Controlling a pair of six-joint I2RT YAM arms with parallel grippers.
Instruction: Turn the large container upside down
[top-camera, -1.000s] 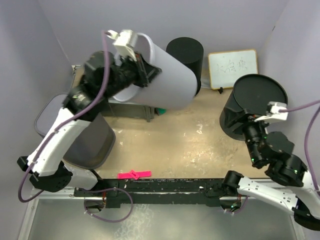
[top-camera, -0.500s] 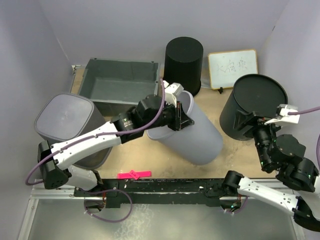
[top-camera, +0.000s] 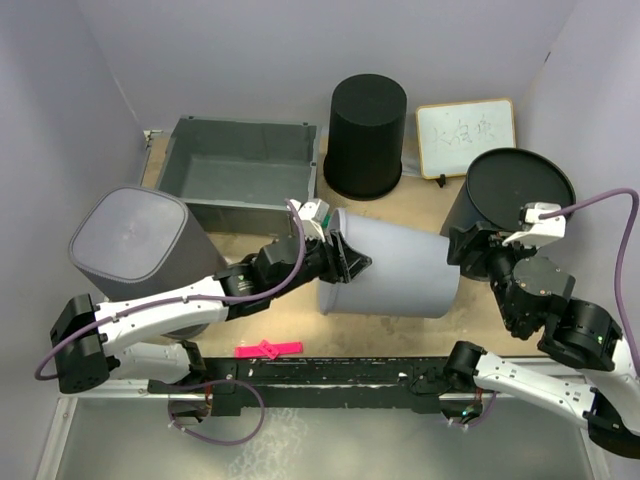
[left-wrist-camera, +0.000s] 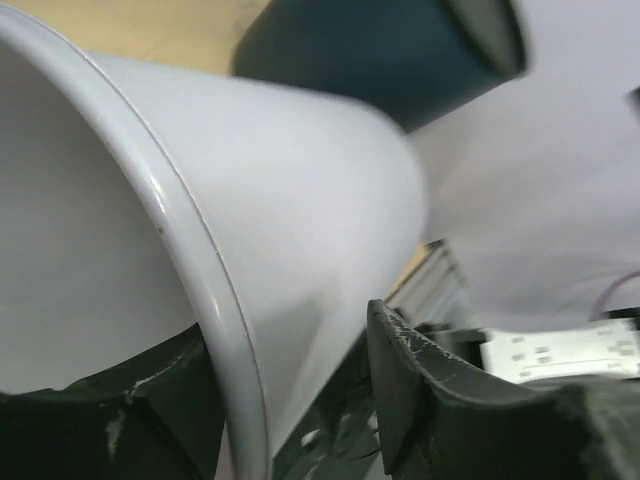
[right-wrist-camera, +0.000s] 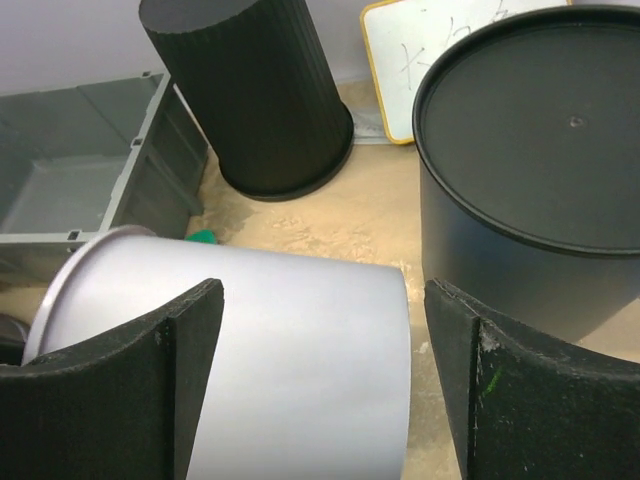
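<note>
The large container is a pale grey round bin lying on its side mid-table, mouth to the left, closed base to the right. My left gripper is at its rim. In the left wrist view the rim runs between the spread jaws of the left gripper, with a gap showing beside the outer finger. My right gripper hangs open above the bin's base end, not touching it. In the top view it sits just right of the bin.
An upturned black ribbed bin and a whiteboard stand at the back. A wide black drum is close behind my right gripper. At the left are a grey tray and a grey square bin. A pink clip lies near the front rail.
The left arm swung the container down from high at the back and laid it on its side on the table. Its jaws then opened off the rim. The right gripper barely moved.
</note>
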